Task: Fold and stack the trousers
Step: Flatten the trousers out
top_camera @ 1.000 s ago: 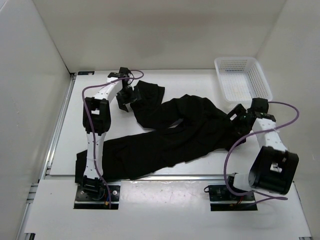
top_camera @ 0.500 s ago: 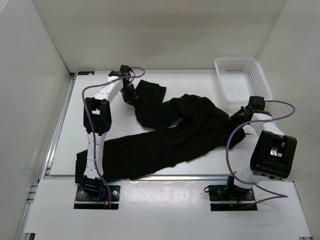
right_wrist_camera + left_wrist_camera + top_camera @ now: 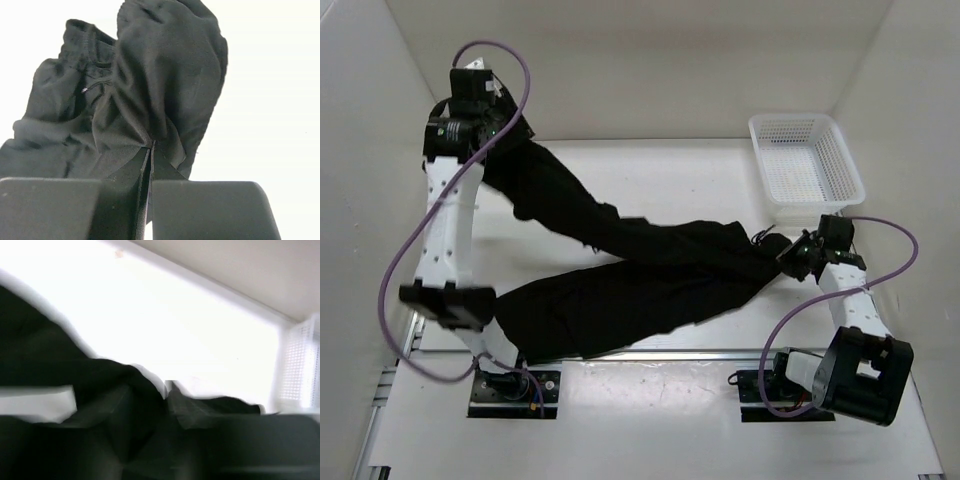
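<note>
Lifting high within the last half second, the left pincer has hauled one leg of the trousers off the table, pinched on cloth hanging below it. The right pincer, clamped on the waistband just ahead of it, anchors the other end, so the leg draws straight, likely readying a fold.

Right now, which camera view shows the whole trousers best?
The top external view: the trousers show nearly whole there, one leg held up by the left gripper, the waist end at the right gripper. The right wrist view shows only bunched waistband fabric; the left wrist view only a blurred dark fold.
</note>
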Motion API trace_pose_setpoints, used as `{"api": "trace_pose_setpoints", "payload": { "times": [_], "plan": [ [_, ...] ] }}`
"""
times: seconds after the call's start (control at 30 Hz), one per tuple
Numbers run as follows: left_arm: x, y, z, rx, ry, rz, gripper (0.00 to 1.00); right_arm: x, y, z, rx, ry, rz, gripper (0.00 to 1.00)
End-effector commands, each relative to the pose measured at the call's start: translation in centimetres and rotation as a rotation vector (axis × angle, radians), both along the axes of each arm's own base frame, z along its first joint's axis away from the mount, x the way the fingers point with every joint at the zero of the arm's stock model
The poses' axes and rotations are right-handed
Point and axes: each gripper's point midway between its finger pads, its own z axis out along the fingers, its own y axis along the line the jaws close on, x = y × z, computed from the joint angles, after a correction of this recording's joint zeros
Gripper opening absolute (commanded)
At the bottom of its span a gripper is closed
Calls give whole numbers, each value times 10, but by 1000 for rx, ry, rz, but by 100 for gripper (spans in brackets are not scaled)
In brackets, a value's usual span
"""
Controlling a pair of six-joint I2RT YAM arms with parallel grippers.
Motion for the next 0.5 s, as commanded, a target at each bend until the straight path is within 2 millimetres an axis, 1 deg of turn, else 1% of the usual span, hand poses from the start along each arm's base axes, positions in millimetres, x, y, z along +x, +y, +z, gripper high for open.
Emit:
{"api": "trace_pose_setpoints", "payload": {
  "times": [0.0, 0.03, 0.07, 0.1, 0.13, 0.17, 0.2, 0.23, 0.27, 0.3, 0.33, 0.37, 0.4, 0.43, 0.47],
  "plan": [
    [54, 40, -115, 24, 322, 99, 57, -11, 3, -9, -15, 19, 40, 0],
    [56, 43, -127, 9, 379, 97, 62, -12, 6, -11, -14, 21, 71, 0],
    [64, 40, -155, 1, 458, 87, 65, -16, 10, -14, 2, 39, 97, 0],
    [63, 42, -154, 8, 465, 93, 67, -16, 12, -12, -7, 37, 119, 4],
    [63, 42, -160, 9, 471, 93, 67, -16, 13, -9, -9, 32, 136, 10],
    [58, 40, -144, 17, 428, 92, 67, -20, 16, -6, -32, 24, 178, 20],
    [48, 38, -158, 12, 463, 85, 67, -22, 16, -6, -38, 25, 187, 23],
    [52, 38, -152, 9, 413, 85, 68, -26, 21, -5, -58, 25, 222, 28],
    [41, 40, -139, -2, 390, 86, 68, -30, 23, -2, -77, 33, 227, 32],
    [30, 39, -148, -3, 424, 71, 68, -34, 23, -2, -101, 44, 229, 34],
    [27, 37, -146, 1, 417, 52, 68, -37, 27, -1, -113, 49, 235, 36],
    [20, 37, -140, 1, 406, 51, 68, -42, 23, 0, -134, 58, 193, 52],
    [10, 30, -153, 12, 447, 27, 68, -44, 23, 9, -146, 25, 176, 59],
    [3, 25, -156, 16, 461, 15, 68, -43, 20, 15, -156, 2, 151, 68],
    [-5, 23, -162, 26, 480, 10, 68, -46, 21, 19, -162, -6, 131, 84]
  ]
}}
